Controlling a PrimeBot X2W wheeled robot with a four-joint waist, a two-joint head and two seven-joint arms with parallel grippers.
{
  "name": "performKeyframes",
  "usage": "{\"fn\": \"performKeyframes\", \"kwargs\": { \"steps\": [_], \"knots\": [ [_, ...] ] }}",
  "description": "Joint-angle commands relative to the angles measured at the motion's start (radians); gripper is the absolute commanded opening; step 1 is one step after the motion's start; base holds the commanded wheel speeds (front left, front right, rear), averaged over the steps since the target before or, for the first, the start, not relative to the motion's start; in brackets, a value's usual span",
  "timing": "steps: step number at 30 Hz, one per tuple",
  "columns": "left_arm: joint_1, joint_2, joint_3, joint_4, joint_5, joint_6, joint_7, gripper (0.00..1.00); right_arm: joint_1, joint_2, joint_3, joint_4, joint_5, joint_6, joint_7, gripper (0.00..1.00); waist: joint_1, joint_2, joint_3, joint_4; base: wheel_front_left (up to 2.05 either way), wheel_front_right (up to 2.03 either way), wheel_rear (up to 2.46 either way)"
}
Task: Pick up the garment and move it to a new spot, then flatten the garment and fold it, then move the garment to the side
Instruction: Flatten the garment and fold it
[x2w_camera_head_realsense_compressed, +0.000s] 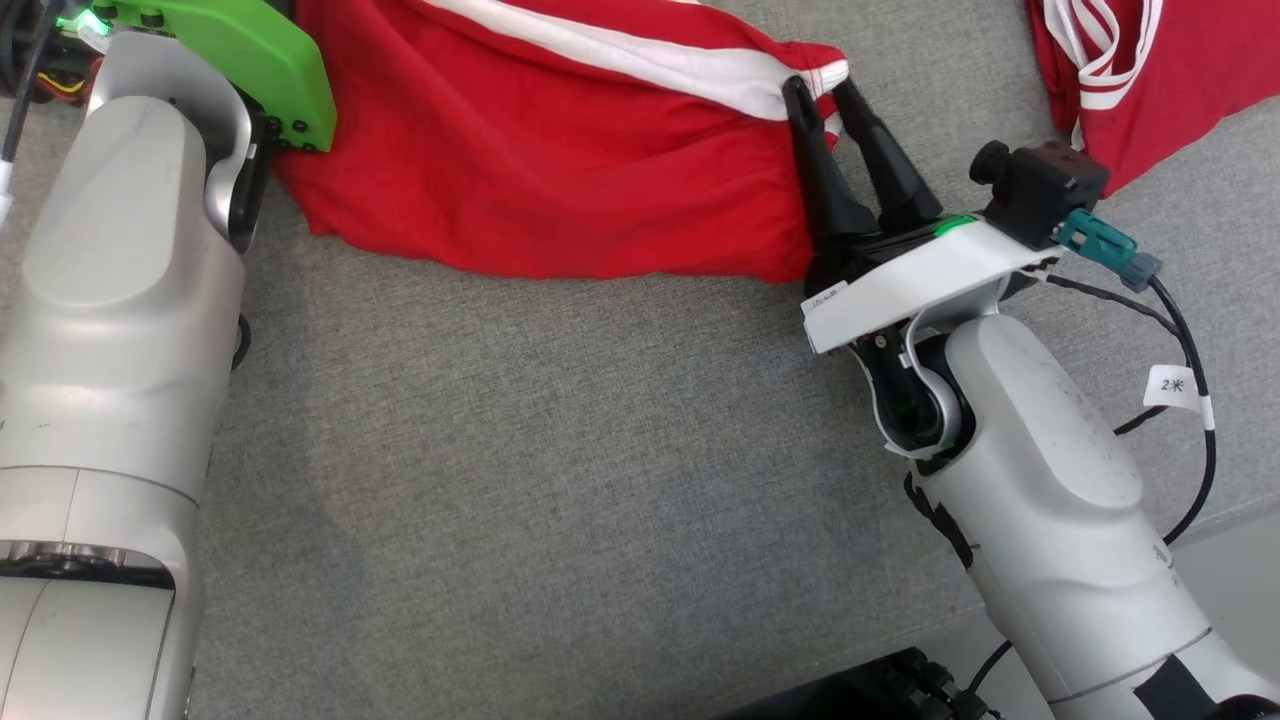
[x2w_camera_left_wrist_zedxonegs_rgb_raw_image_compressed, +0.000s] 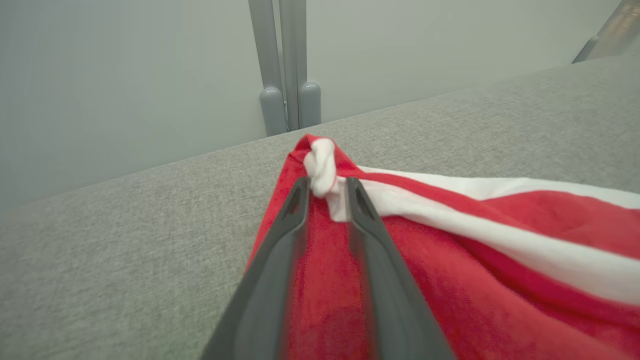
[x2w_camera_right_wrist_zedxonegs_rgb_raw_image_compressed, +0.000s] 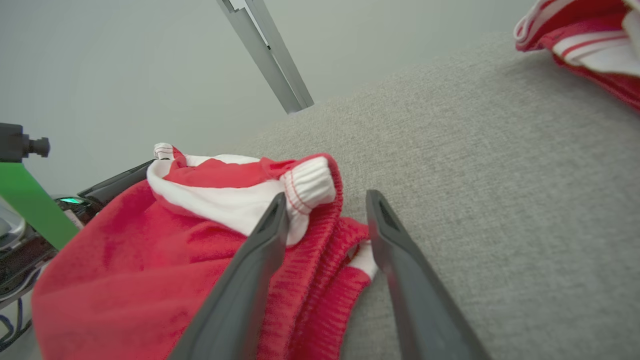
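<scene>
Right gripper (x2w_camera_head_realsense_compressed: 822, 92): arm reached forward from lower right, fingers spread, tips set astride white-trimmed right end of red garment (x2w_camera_head_realsense_compressed: 560, 170), cloth not clamped. Left gripper (x2w_camera_left_wrist_zedxonegs_rgb_raw_image_compressed: 325, 182): forearm stretched up left side, fingers slightly parted, laid over garment's left end, bunched white trim between tips. Garment stretched, rumpled, across grey cloth surface (x2w_camera_head_realsense_compressed: 560, 450) between both grippers. Second red garment (x2w_camera_head_realsense_compressed: 1100, 60) seen well apart, far right.

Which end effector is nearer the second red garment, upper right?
Right. The right end effector is at the spread garment's end nearest the second garment; the left end effector is at the opposite end.
</scene>
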Motion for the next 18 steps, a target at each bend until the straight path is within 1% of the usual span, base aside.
{"fn": "performKeyframes", "kwargs": {
  "steps": [1,4,8,9,11,13,15,16,18],
  "knots": [
    [-0.009,0.008,-0.004,0.014,0.0,-0.002,-0.027,1.0,0.007,-0.005,-0.009,-0.015,-0.03,0.0,-0.009,1.0,0.0,0.0,0.002,-0.002,0.0,0.0,0.0],
    [0.015,0.008,0.003,0.021,0.002,0.026,-0.075,1.0,0.04,-0.021,-0.042,-0.078,-0.093,0.0,-0.016,1.0,0.0,0.0,-0.009,0.014,0.0,0.0,0.0],
    [0.076,-0.002,0.031,-0.06,-0.009,0.066,-0.103,1.0,0.115,-0.034,-0.118,-0.228,-0.201,0.0,-0.014,1.0,0.0,0.0,-0.031,0.044,0.0,0.0,0.0],
    [0.104,-0.001,0.051,-0.129,-0.012,0.081,-0.104,1.0,0.14,-0.037,-0.14,-0.274,-0.232,0.0,-0.014,1.0,0.0,0.0,-0.04,0.056,0.0,0.0,0.0],
    [0.178,0.005,0.079,-0.239,-0.002,0.108,-0.103,1.0,0.178,-0.045,-0.161,-0.328,-0.273,0.0,-0.014,1.0,0.0,0.0,-0.056,0.072,0.0,0.0,0.0],
    [0.256,0.001,0.099,-0.338,0.003,0.127,-0.102,1.0,0.212,-0.053,-0.182,-0.365,-0.302,0.0,-0.014,1.0,0.0,0.0,-0.074,0.088,0.0,0.0,0.0],
    [0.343,0.007,0.129,-0.457,0.01,0.152,-0.102,1.0,0.251,-0.061,-0.192,-0.391,-0.325,0.0,-0.014,1.0,0.0,0.0,-0.099,0.104,0.0,0.0,0.0],
    [0.371,0.006,0.138,-0.487,0.011,0.159,-0.103,1.0,0.262,-0.063,-0.195,-0.398,-0.326,0.0,-0.014,1.0,0.0,0.0,-0.106,0.108,0.0,0.0,0.0],
    [0.48,0.01,0.162,-0.593,0.02,0.182,-0.103,1.0,0.302,-0.073,-0.207,-0.408,-0.337,0.0,-0.015,1.0,0.0,0.0,-0.138,0.12,0.0,0.0,0.0]
  ]
}}
